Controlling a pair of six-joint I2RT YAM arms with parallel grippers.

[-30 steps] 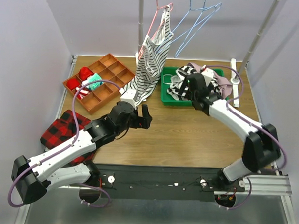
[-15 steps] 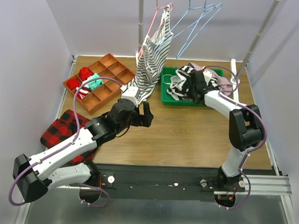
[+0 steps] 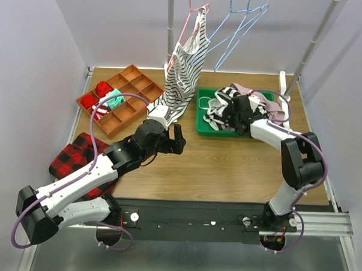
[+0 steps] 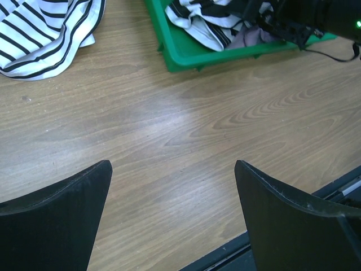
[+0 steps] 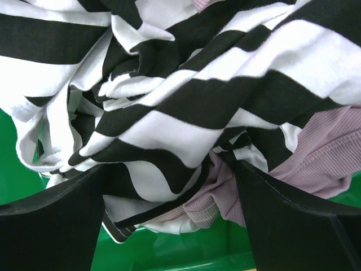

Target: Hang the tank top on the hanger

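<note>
The tank top (image 3: 216, 107), with wide black and white stripes, lies crumpled in the green bin (image 3: 200, 125). It fills the right wrist view (image 5: 186, 107) and shows at the top of the left wrist view (image 4: 194, 20). My right gripper (image 3: 232, 114) is open, down in the bin. Its jaws (image 5: 169, 169) stand either side of a fold of the tank top without closing on it. The light-blue hanger (image 3: 238, 30) hangs empty on the rail at the back. My left gripper (image 3: 172, 138) is open and empty over bare wood (image 4: 172, 164).
A finer-striped tank top (image 3: 185, 72) hangs on a pink hanger (image 3: 196, 13), its hem on the table. A mauve garment (image 3: 265, 102) lies in the bin under the tank top (image 5: 333, 152). An orange divided tray (image 3: 119, 100) and a red plaid cloth (image 3: 78, 155) are at the left.
My right arm has folded back and its gripper has moved lower and nearer into the clothes in the bin. The left gripper has shifted slightly up.
</note>
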